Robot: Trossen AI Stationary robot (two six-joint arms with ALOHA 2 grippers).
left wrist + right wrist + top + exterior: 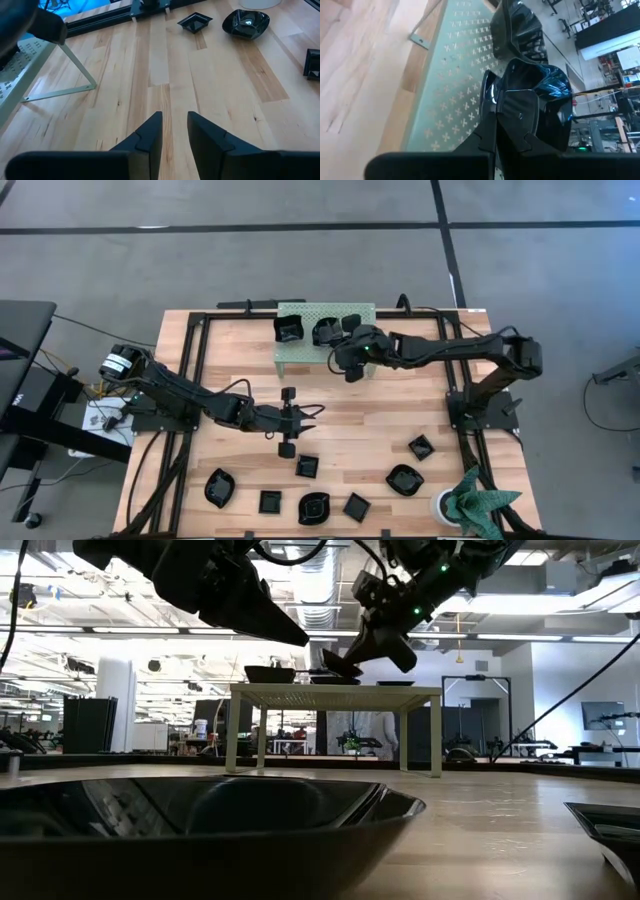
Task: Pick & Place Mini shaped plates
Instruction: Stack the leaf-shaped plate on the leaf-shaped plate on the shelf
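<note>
Right pincer (351, 362) is over the rack's (300, 352) front edge at 12 o'clock on the bench (390, 415), clenched on a plate (547, 107). Its wrist view shows the glossy black dish pinched at the rim between the fingers (517, 117), tilted above the perforated top. From above, that plate shows beyond the fingertips, over the middle dish; its outline is hard to make out. In the low view it hangs just above the rack surface.

3 more plates sit on the rack: 1 at its left (288, 330), 1 beside it (326, 331) partly covered by the right arm, 1 at its right. Room is open on the rack's front-left corner.

Left pincer (312, 416) hovers at bench centre, fingers (147, 137) parted with only bare wood between them, holding nothing. No plates can be seen under the left arm.

Along the 6 o'clock edge: a leaf-like plate (218, 486) at 7, a square one (270, 501), a wavy one (313, 507), another square (357, 506), 1 more (307, 467) just above them. At 4 o'clock a round dish (404, 479) and a small square (421, 447). A green cloth-like thing (478, 502) fills the 5 o'clock corner, cut by the frame edge. The middle of the bench between rack and plates stands clear wood. A big blurred dish (200, 825) blocks the low view's foreground.
</note>
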